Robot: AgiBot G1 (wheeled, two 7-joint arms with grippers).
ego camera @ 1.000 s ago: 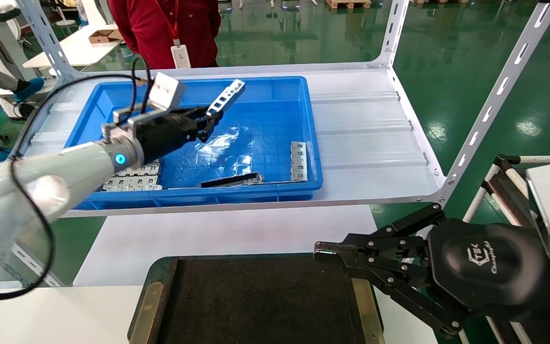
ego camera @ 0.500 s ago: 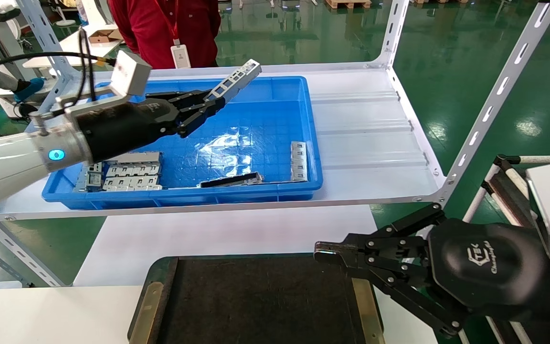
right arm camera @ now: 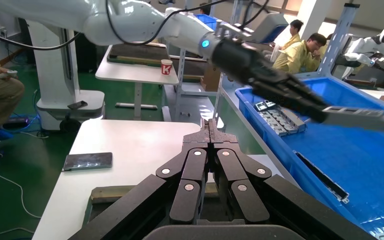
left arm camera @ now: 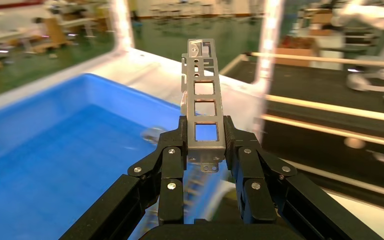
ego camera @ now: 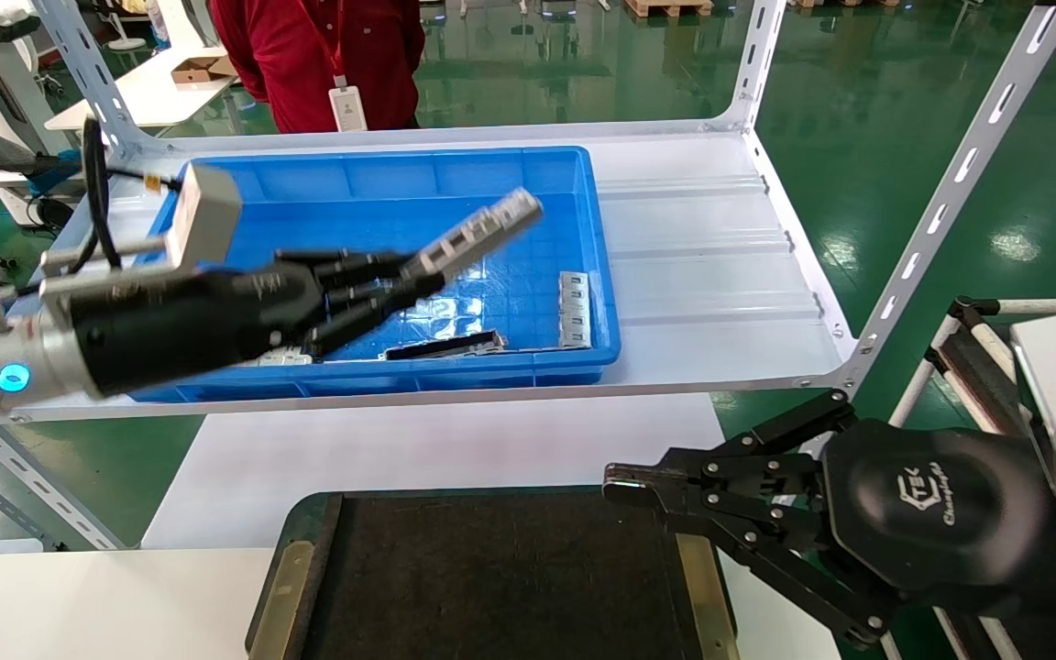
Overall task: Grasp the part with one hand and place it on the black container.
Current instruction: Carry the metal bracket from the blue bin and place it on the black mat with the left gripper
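Your left gripper clamps the part by one end, aloft over the blue bin. The pick is done; carrying it to the black container and releasing remain. Your right gripper sits closed beside that container.

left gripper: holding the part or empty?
Holding. The left gripper is shut on the part, clamping its near end above the blue bin.

a glossy green floor reflects overhead light. a white slotted-steel shelf frame stands on it, white tables nearby. a person in a red top stands behind; seated workers farther off.
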